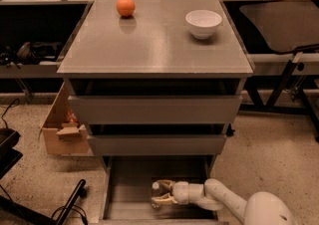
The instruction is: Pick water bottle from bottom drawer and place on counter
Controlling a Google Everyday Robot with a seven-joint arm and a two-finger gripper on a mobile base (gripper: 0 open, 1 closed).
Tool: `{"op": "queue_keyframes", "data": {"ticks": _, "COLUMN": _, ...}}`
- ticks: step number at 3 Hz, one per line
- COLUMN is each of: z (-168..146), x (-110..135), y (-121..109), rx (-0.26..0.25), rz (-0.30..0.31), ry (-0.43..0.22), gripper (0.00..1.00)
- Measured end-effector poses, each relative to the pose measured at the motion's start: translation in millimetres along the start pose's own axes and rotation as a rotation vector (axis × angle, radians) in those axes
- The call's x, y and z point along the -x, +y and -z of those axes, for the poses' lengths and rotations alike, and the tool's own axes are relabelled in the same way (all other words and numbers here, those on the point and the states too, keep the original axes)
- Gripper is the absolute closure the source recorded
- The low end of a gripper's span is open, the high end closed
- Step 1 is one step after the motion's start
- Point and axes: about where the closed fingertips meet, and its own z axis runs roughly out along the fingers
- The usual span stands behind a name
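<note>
Low inside the bottom drawer [128,189], arm [222,200] outstretched, tool [160,192] agape at water bottle [156,187].

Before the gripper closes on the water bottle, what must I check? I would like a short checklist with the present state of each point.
1. Bottom drawer is pulled out far enough to reach in: ok.
2. Gripper is down inside the drawer, at the water bottle: ok.
3. Gripper is open, one finger on each side of the bottle: ok.
4. Bottle is centred in the gripper: cannot tell, it is mostly hidden.
5. Counter has free room between the orange and the bowl: ok.
</note>
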Motion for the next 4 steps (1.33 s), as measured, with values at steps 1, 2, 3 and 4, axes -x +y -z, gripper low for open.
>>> {"op": "queue_keyframes", "data": {"ticks": 1, "z": -12, "x": 9, "y": 4, "rx": 0.024, "rz": -0.004, "ry": -0.016, "gripper": 0.86}}
{"op": "queue_keyframes", "data": {"ticks": 2, "z": -16, "x": 27, "y": 7, "rx": 0.057, "rz": -0.012, "ry": -0.005, "gripper": 1.00}}
{"op": "queue_keyframes", "data": {"ticks": 3, "z": 2, "x": 94, "y": 15, "rx": 0.100, "rz": -0.003, "ry": 0.034, "gripper": 1.00}}
{"op": "queue_keyframes", "data": {"ticks": 4, "z": 24, "x": 178, "y": 29, "rx": 0.159, "rz": -0.015, "ry": 0.028, "gripper": 1.00}}
